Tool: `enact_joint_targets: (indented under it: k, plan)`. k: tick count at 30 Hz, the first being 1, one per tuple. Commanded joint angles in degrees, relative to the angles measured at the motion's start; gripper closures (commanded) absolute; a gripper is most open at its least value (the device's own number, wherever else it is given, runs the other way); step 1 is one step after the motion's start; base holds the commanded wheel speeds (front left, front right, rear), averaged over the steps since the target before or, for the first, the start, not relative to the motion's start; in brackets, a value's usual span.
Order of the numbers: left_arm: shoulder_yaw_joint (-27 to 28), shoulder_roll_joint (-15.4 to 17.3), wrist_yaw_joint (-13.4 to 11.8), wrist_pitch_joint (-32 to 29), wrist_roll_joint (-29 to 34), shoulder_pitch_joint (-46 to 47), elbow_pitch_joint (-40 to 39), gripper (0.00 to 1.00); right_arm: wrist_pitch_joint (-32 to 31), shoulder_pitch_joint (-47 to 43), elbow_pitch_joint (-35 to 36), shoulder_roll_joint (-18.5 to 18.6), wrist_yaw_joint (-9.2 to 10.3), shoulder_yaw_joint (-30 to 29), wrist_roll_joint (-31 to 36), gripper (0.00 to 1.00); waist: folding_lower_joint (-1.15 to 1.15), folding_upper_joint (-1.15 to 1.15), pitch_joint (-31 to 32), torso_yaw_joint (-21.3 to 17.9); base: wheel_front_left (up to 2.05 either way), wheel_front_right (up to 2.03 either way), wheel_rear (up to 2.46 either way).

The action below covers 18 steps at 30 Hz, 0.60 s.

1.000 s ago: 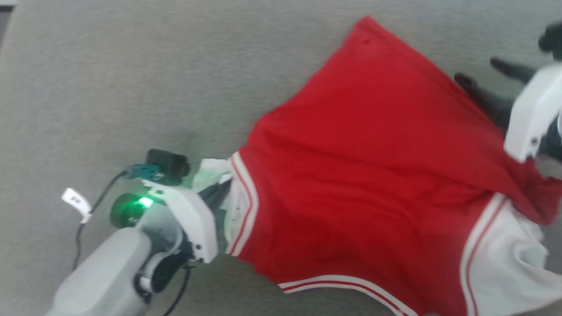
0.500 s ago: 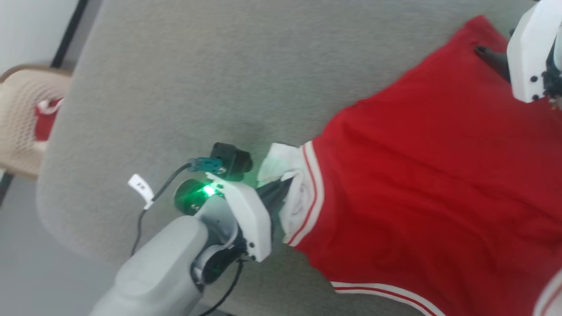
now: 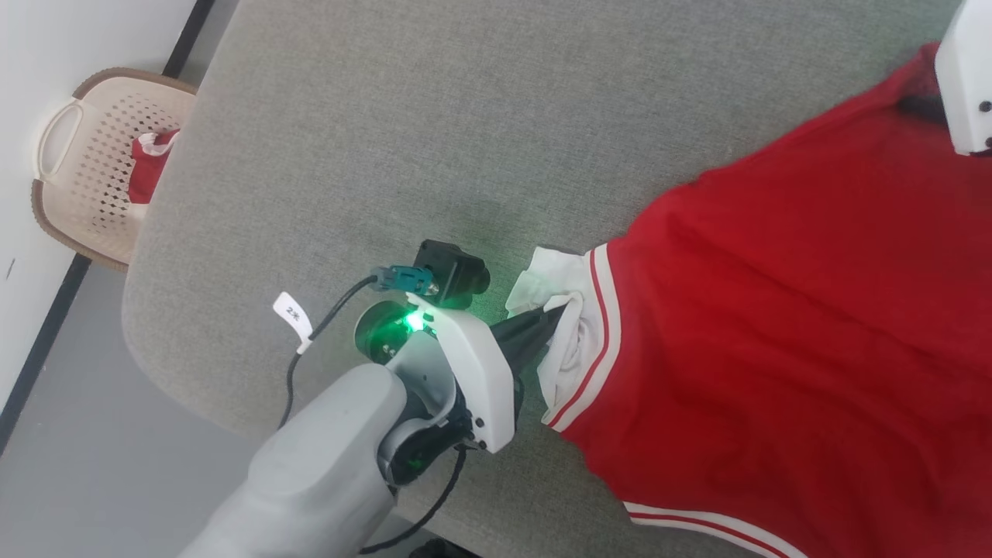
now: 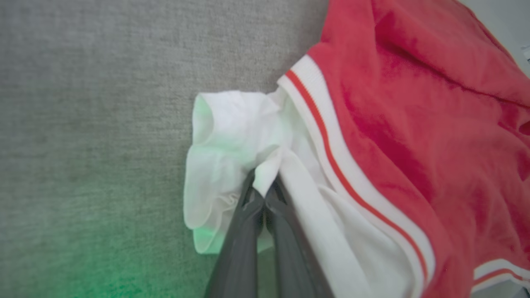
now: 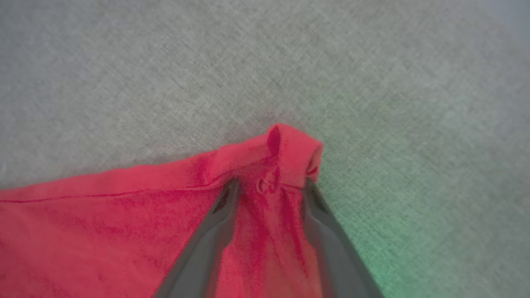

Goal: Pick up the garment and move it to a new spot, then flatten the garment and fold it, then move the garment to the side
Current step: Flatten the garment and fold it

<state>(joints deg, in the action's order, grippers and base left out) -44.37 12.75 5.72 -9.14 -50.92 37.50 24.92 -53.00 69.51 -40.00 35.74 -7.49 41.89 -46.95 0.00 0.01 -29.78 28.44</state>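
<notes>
The garment (image 3: pixel 775 349), red with white-striped trim, lies plain side up across the right of the grey table. My left gripper (image 3: pixel 554 318) is shut on its bunched white sleeve (image 3: pixel 558 279). In the left wrist view the two fingers meet on a fold of that sleeve (image 4: pixel 223 136), with the left gripper (image 4: pixel 265 186) low on the table. My right gripper's white housing (image 3: pixel 965 85) sits over the garment's far red corner. In the right wrist view my right gripper (image 5: pixel 269 184) stands open, its fingers either side of the puckered red corner (image 5: pixel 290 149).
A grey padded table top (image 3: pixel 465 139) stretches bare to the left of the garment, with its rounded edge at the left. Beyond that edge a beige perforated basket (image 3: pixel 85 170) holding red-and-white cloth (image 3: pixel 151 163) stands on the floor by the wall.
The head camera has swung, bringing the basket and table edge into view. My right gripper has come onto the red corner and its fingers have narrowed around it. My left gripper keeps its hold on the sleeve.
</notes>
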Motion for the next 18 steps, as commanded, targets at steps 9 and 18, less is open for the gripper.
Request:
enact_joint_targets:
  k: [9, 18]
  plan:
    - [2.5, 4.8, -1.2, -1.8, -1.2, 3.0, 2.4, 1.00, 4.6, -1.1, -0.8, 1.0, 0.05, 2.7, -3.5, 1.00, 0.00, -0.01, 3.1, -4.2, 0.00, 0.00, 0.00]
    - [5.9, 12.0, -4.9, -8.2, -0.3, 11.0, -2.2, 1.00, 11.4, 1.2, 4.4, 3.6, 0.04, 3.3, -7.5, 1.00, 0.00, -0.01, 8.0, -11.2, 0.00, 0.00, 0.00]
